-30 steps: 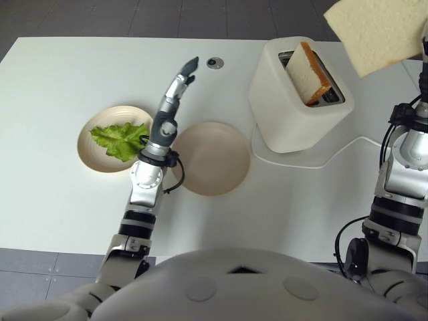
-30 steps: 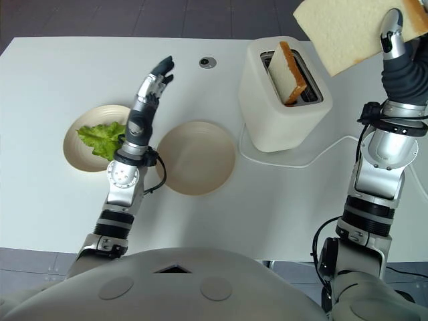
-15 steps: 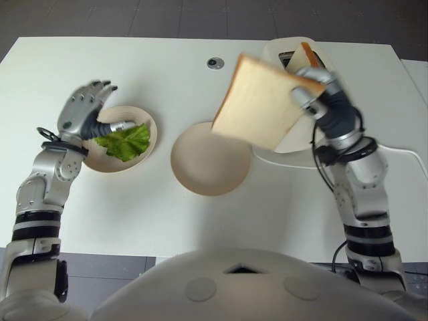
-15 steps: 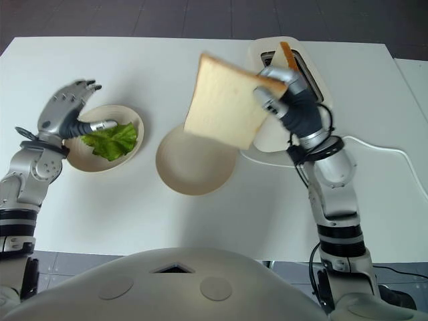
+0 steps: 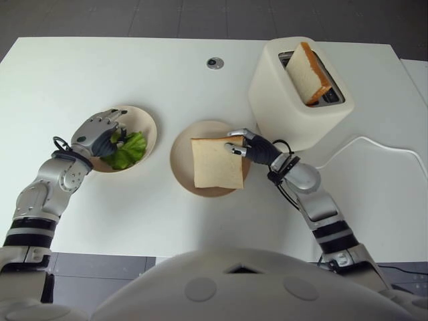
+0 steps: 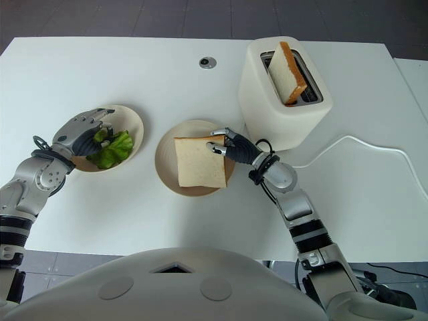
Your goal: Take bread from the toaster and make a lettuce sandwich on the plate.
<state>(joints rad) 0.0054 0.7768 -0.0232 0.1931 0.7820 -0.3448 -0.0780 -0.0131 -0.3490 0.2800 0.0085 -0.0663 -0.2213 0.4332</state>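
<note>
A slice of bread (image 5: 217,162) lies flat on the middle plate (image 5: 181,159). My right hand (image 5: 253,147) rests at the plate's right rim, fingers pinched on the slice's upper right corner. A second slice (image 5: 311,72) stands in the slot of the white toaster (image 5: 287,114) at the back right. To the left, a lettuce leaf (image 5: 130,150) lies in a second plate (image 5: 146,120). My left hand (image 5: 97,132) is over that plate's left side, fingers curled around the leaf's left edge.
The toaster's white cable (image 5: 364,142) loops across the table to the right of my right arm. A small round fitting (image 5: 215,63) sits in the tabletop at the back. The table's front edge runs well below both plates.
My right hand has brought the bread down from above the toaster and laid it on the middle plate. My left hand has dropped onto the lettuce plate and curled on the leaf.
</note>
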